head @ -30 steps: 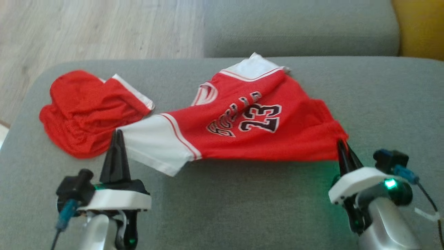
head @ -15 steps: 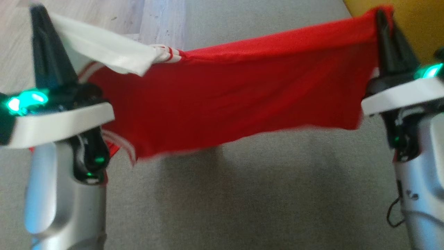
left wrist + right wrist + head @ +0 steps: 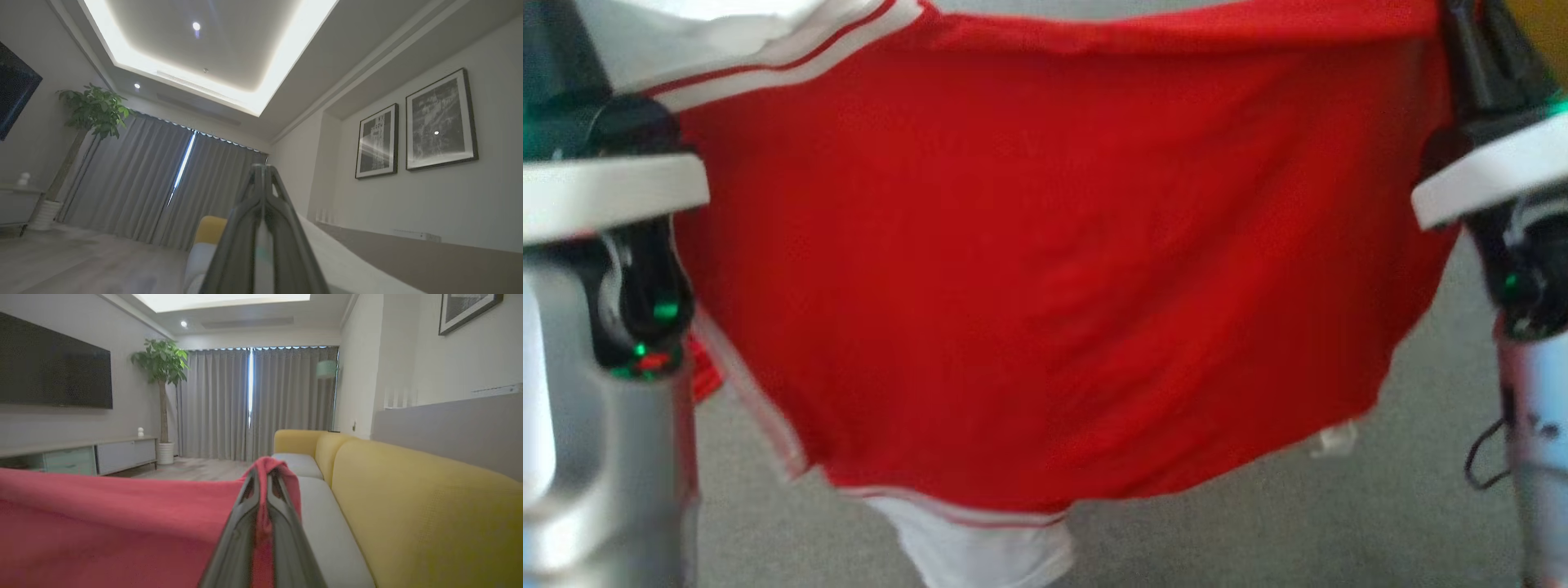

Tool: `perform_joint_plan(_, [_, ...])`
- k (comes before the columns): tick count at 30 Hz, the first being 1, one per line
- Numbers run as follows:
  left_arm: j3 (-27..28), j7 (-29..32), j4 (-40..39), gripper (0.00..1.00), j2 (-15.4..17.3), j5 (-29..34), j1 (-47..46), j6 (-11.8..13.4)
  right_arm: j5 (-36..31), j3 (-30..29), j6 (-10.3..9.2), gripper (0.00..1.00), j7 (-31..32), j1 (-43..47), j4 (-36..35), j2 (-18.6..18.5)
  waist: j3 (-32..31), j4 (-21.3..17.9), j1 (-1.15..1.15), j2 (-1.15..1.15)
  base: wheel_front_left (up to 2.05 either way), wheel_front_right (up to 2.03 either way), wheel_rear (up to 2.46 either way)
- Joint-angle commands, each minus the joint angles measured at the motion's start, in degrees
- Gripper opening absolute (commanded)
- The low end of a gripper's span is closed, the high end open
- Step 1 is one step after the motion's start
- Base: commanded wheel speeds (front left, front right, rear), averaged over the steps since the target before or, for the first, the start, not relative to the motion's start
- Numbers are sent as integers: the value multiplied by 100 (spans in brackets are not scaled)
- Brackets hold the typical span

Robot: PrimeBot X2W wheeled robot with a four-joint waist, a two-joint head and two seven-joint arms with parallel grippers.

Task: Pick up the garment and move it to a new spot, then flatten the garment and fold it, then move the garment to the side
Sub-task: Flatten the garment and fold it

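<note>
Garment: red mesh jersey with white trim (image 3: 1045, 269), hanging spread above grey sofa seat (image 3: 1339, 523).
Left tool (image 3: 263, 168): clamped on white corner, 10 o'clock.
Right tool (image 3: 263, 472): clamped on red edge, 2 o'clock.

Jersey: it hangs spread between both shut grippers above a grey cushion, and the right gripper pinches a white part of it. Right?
No: the right gripper pinches a red part of the jersey, as the right wrist view shows. The rest stands: it hangs spread between the left gripper and the right, both shut, above the grey cushion.
</note>
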Motion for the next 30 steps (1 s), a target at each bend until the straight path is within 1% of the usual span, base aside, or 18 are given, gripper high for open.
perform_joint_plan(1, [69,190,218,0,319,52,-658,-87,59,94,-4,0,38,-668,94,-190,544,-110,0,0,0,0,0])
perform_joint_plan(3, [-43,286,607,0,507,187,-1100,-205,-175,274,-4,0,-42,-1095,435,-462,960,-126,0,0,0,0,0])
perform_joint_plan(6, [-193,357,1357,0,593,247,-1944,-351,-368,548,-4,0,-300,-1928,1192,-688,1625,-93,0,0,0,0,0])
perform_joint_plan(7, [-193,357,1357,0,593,247,-1944,-351,-368,548,-4,0,-300,-1928,1192,-688,1625,-93,0,0,0,0,0])
perform_joint_plan(9, [-281,261,1926,0,642,335,-2589,-451,-415,633,-4,0,-546,-2570,1808,-720,1981,-36,0,0,0,0,0])
perform_joint_plan(13, [-288,-157,2996,0,699,487,-3921,-519,-678,651,-4,0,-1124,-3939,2888,-761,2538,121,0,0,0,0,0])
perform_joint_plan(15, [-282,-439,3481,0,685,520,-4447,-553,-856,598,-4,0,-1443,-4483,3384,-725,2668,205,0,0,0,0,0])
perform_joint_plan(18, [-343,-855,4135,0,698,600,-4969,-631,-1097,526,-4,0,-1902,-4994,4050,-654,2719,288,0,0,0,0,0])
perform_joint_plan(21, [-452,-1192,4628,0,651,603,-5166,-728,-1207,385,-4,0,-2284,-5163,4634,-588,2703,369,0,0,0,0,0])
perform_joint_plan(24, [-661,-1345,4991,0,573,576,-5017,-817,-1283,255,-4,0,-2510,-4973,5131,-521,2647,426,0,0,0,0,0])
perform_joint_plan(25, [-827,-1388,5161,0,530,523,-4775,-856,-1400,302,-4,0,-2602,-4720,5383,-518,2609,466,0,0,0,0,0])
perform_joint_plan(27, [-1020,-1384,5316,0,484,427,-4400,-879,-1457,339,-4,0,-2667,-4398,5634,-513,2507,500,0,0,0,0,0])
perform_joint_plan(30, [-1430,-1348,5367,0,493,273,-3791,-890,-1394,419,-4,0,-2658,-3911,6083,-485,2357,585,0,0,0,0,0])
